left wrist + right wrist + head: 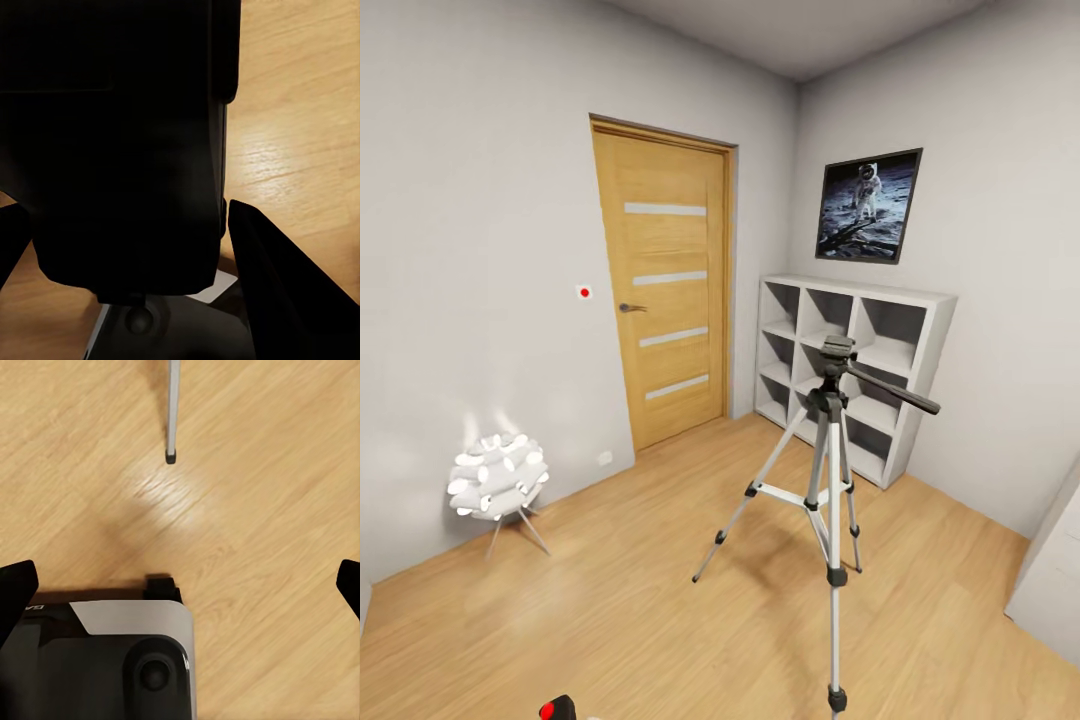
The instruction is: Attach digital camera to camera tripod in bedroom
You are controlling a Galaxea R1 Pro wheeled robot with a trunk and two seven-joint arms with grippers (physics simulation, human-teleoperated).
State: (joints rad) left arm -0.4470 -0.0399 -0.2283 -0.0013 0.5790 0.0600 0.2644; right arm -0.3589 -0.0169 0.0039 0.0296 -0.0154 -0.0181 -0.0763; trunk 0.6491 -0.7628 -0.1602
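Cut off at the bottom edge of the head view: a small black camera (559, 708) with a red button, only its top corner showing. Seen up close from the left wrist as a large dark block (112, 142), too dark for any detail. Held between the two fingers of the left claw (127, 247), one dark fingertip (270, 285) pressed against its side, the other barely showing at the far edge. Clamped on the camera, by the look of the contact.

Hard to read from the right wrist: only the two tips (16, 585) of the right claw (180, 585) at the picture's edges, set wide apart, with nothing between them but wood floor (255, 495). Below them a grey and black part of the robot's own body, purpose unclear. Ahead of it one thin silver leg (172, 412) ending in a black foot.

Standing in the middle of the room, a tall tripod (828, 470) on three spread silver legs, black head on top, long handle sticking out to the right; nearest foot almost at the frame's bottom edge. Head bare, well apart from the camera.

Behind the tripod, a white cube shelf (860, 370) against the wall, partly blocked by the tripod's head. Above the shelf, an astronaut poster (868, 205). Closed wooden door (665, 280) to the left. White globe lamp (498, 480) on thin legs near the left wall. Pale furniture corner (1052, 580) cut off at the right edge.
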